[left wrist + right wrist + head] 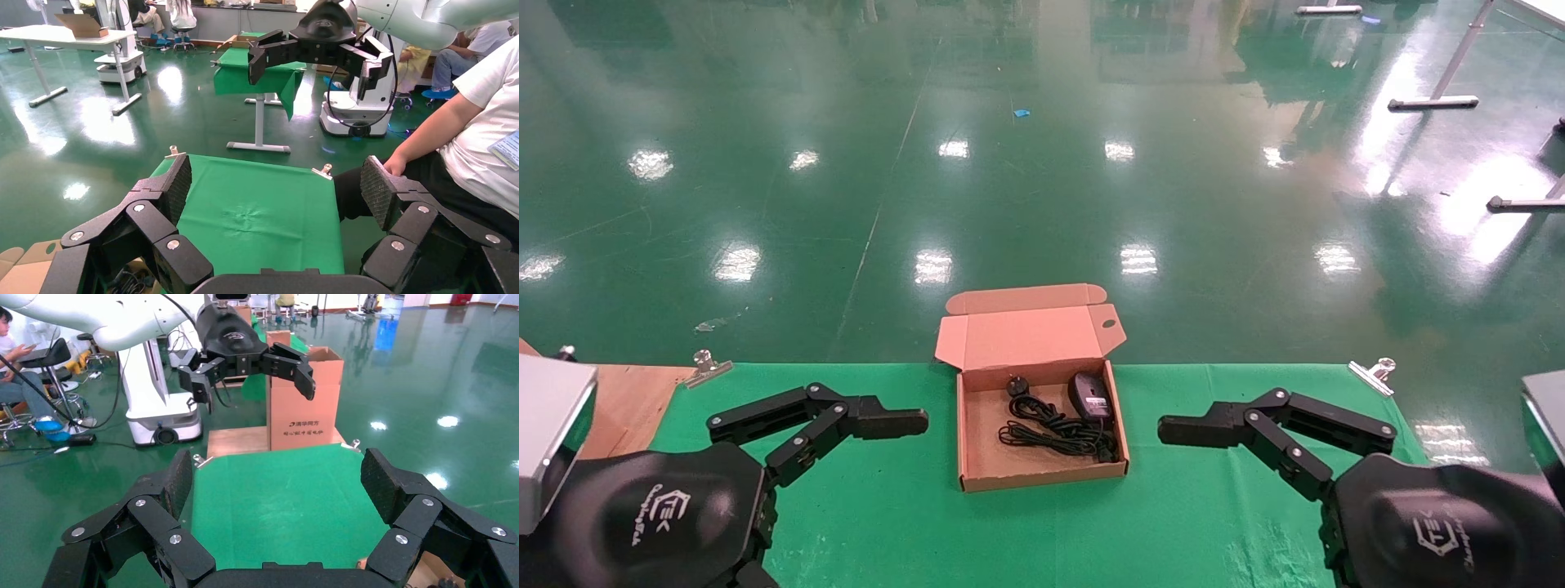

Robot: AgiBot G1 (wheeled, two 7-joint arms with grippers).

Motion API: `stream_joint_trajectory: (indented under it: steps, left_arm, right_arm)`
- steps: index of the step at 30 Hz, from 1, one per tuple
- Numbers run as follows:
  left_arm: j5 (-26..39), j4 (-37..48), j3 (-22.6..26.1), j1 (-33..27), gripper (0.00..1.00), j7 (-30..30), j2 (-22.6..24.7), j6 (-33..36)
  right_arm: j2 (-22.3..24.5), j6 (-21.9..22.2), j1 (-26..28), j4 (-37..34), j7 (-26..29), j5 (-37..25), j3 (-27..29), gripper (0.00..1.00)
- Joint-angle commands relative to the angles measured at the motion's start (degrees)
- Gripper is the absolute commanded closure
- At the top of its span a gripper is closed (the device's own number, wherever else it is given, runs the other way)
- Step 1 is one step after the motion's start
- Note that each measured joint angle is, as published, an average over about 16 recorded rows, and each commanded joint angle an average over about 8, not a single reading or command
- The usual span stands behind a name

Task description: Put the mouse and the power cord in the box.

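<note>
Across the lower half of the head view: green table (887, 506), box (978, 457) at centre with lid open, tilted back toward the far edge. Left gripper (903, 422) lower left, right gripper (1181, 430) lower right, each well off its side of the box, pointing inward, holding nothing. Wrist views show both sets of jaws spread wide. Cord (1054, 429) coiled in loose loops mid-box, plug near the middle of the far wall. Mouse (1088, 396) in the far right corner, label side up, touching the cord.
</note>
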Motion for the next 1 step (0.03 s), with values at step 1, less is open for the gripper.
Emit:
stream_joint_trajectory:
  steps: [1]
  left_arm:
    - [-0.01,0.18,0.1,-0.05,0.0,0.12,0.0,-0.04]
  right_arm:
    - [-0.17,0.22,0.1,-0.13,-0.07,-0.18,-0.3,0.0]
